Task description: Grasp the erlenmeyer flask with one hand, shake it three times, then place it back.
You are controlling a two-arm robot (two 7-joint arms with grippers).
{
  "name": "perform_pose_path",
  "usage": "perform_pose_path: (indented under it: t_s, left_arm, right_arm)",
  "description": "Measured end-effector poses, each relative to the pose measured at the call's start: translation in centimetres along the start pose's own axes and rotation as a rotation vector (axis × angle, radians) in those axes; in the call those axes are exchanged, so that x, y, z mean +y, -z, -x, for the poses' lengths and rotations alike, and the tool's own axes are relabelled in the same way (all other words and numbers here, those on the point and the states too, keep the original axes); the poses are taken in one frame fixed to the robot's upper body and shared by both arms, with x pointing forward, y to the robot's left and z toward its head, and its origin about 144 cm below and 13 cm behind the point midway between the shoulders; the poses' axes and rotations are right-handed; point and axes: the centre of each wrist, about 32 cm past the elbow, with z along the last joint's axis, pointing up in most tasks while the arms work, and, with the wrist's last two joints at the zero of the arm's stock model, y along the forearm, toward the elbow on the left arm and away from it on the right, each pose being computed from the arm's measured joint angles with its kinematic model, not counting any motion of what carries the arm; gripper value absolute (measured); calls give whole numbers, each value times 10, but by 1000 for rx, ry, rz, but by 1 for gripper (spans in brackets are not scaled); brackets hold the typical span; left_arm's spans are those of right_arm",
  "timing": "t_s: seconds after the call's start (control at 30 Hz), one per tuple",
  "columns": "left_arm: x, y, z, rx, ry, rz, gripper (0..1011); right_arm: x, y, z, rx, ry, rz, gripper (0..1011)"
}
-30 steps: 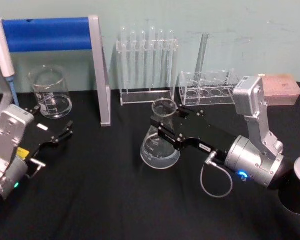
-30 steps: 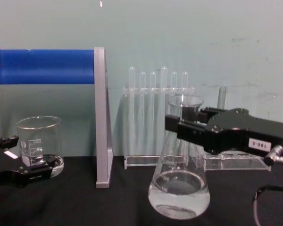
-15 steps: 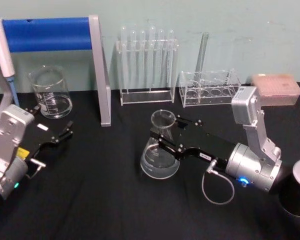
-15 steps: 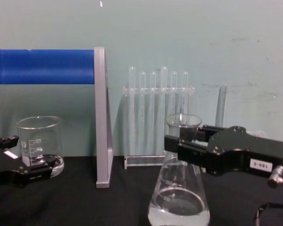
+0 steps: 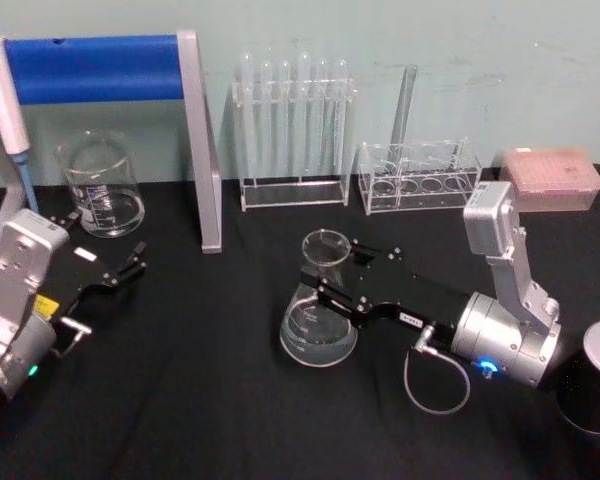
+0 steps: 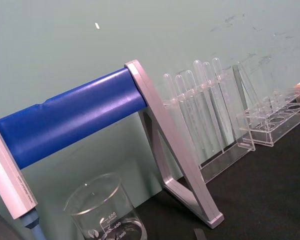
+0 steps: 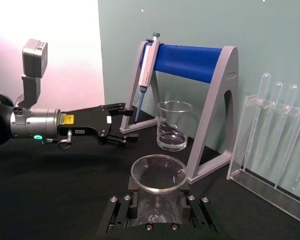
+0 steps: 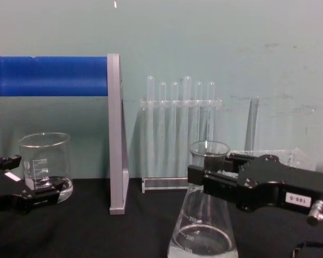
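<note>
Near the middle of the tabletop (image 5: 200, 400), the flask (image 5: 318, 310) sits lower than it did a second ago. In the chest view it has dropped steadily, so that its base now runs below the bottom of the frame, and the liquid lies level. The right hand (image 5: 327, 283) has come down with it and is still closed tight on the neck just under the rim, with a finger on each side. From the head view the base looks to be on the cloth or just above it; which one cannot be told. This is probably either the bottom of a shake stroke or the set-down. Either way the flask is not yet released, so the task is still open.

The left gripper (image 5: 130, 268) lies parked near the left edge, fingers apart and empty.

A white label (image 8: 299, 199) on the right hand reads "180-5". The beaker (image 6: 107, 210) at the back left carries a printed scale with "500" at the top. The flask has faint white figures low on its wall, one seemingly "300". A yellow sticker on the left arm is too small to read.
</note>
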Motion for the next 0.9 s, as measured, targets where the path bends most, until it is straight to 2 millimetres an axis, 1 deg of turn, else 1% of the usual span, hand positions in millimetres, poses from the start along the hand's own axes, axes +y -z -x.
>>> perform_pose_path:
  t_s: [0.9]
  left_arm:
    - [0, 0, 0, 0, 0, 0, 1001]
  right_arm:
    - [2, 17, -5, 8, -59, 20, 456]
